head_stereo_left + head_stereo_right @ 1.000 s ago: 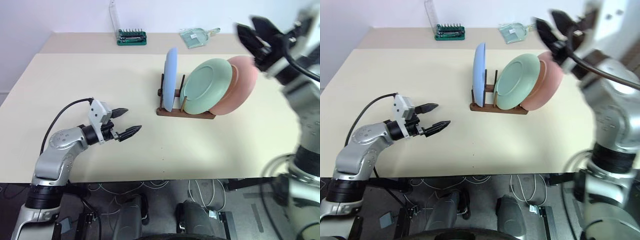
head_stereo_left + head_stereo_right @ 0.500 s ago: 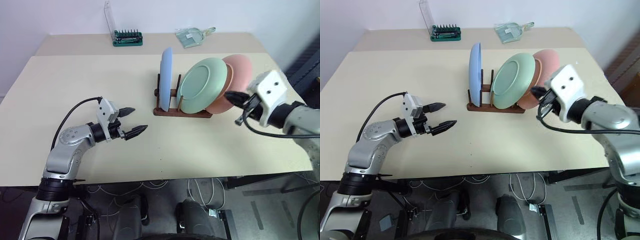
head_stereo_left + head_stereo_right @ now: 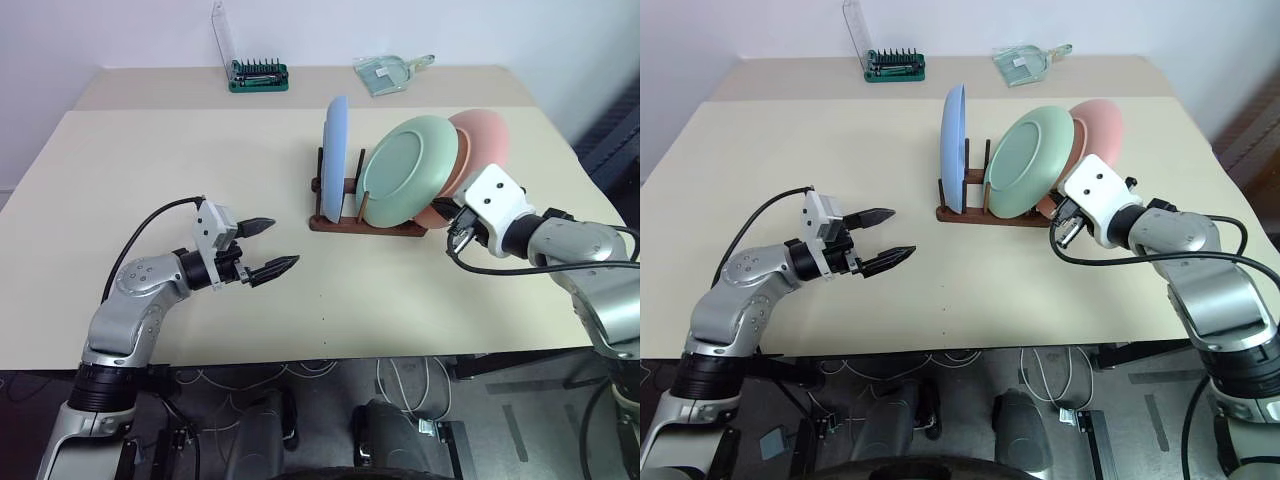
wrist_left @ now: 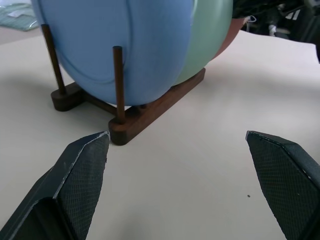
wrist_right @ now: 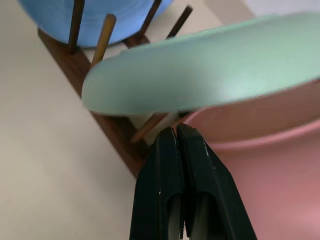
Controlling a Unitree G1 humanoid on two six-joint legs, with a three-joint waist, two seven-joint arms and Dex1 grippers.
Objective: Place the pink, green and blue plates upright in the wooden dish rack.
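Pink plate (image 5: 265, 165) meets the right gripper (image 5: 176, 131), jaws pressed together; left gripper (image 3: 270, 247) jaws wide apart, empty.

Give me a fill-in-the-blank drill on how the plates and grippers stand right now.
1. The plate standing most upright in the wooden dish rack is the ____ one.
2. The green plate leans back against the ____ plate.
3. The right gripper has its fingers ____, its tip by the pink plate.
4. The left gripper has its fingers ____.

Missing words: blue; pink; shut; open

Left gripper (image 3: 268, 247) fingers spread wide, level; right gripper (image 5: 176, 134) fingers pressed together.
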